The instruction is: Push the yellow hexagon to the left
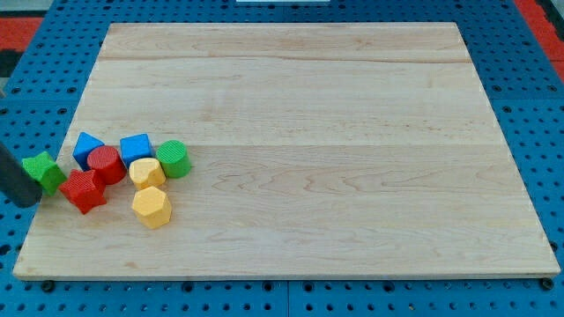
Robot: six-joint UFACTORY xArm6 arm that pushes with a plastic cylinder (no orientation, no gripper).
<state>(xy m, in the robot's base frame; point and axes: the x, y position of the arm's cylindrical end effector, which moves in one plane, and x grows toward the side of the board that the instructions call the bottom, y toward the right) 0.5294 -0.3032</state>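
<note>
Yellow hexagon (151, 208) lies flat on the pale wooden table (352, 150), in the lower-left quarter, its ribbed printed surface and faceted sides plain to see. At its 12 o'clock, touching or nearly so, sits a smaller yellow block (146, 173) of rounded outline. Around these cluster a green cylinder (174, 158), a blue cube (137, 148), a red cylinder (106, 164), a blue block (87, 147) of unclear shape, a red star-like block (85, 191) and a green star-like block (43, 171) at the table's left edge. The red star-like block lies at the hexagon's 9 o'clock, a narrow gap between. From 2 to 5 o'clock of the hexagon the grain runs bare to the far edge. My tip (26, 203) shows as a dark rod end at the left edge, just beside the green star-like block at its 7 o'clock. No hand is fitted; the rod holds nothing.
</note>
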